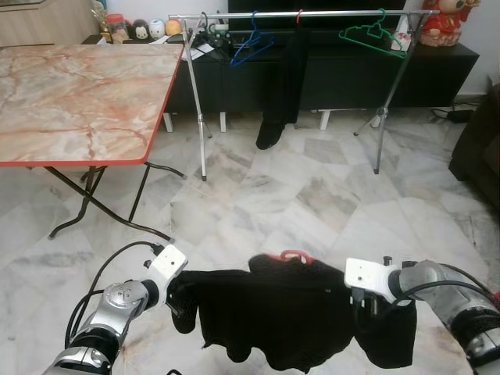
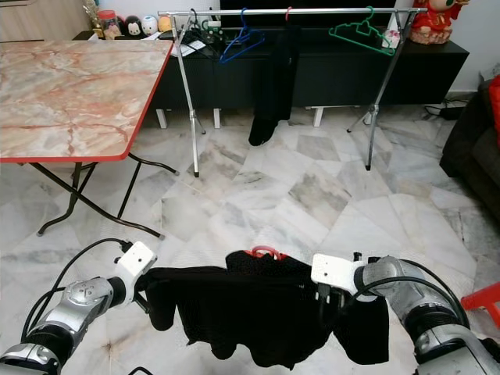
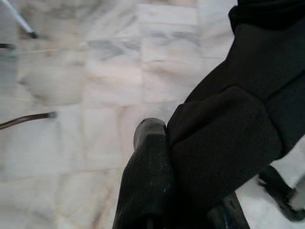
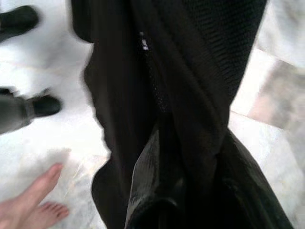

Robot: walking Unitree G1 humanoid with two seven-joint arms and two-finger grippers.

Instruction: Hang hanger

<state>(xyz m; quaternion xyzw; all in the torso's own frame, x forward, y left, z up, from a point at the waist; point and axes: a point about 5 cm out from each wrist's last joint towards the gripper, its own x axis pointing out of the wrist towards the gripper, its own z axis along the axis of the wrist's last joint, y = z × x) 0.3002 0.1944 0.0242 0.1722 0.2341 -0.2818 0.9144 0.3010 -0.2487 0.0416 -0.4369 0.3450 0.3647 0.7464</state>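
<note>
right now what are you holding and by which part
A black garment on a red hanger, stretched between both grippers: the left gripper grips its left shoulder end, the right gripper its right shoulder end, jaws shut on fabric.

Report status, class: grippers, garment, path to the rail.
Left gripper and right gripper shut on black garment, red hanger hook up. Clothes rail ahead. Folding table left of path.

Left end effector (image 1: 181, 306) clamped on black garment (image 1: 266, 316); right end effector (image 1: 364, 308) likewise, arms forward.
</note>
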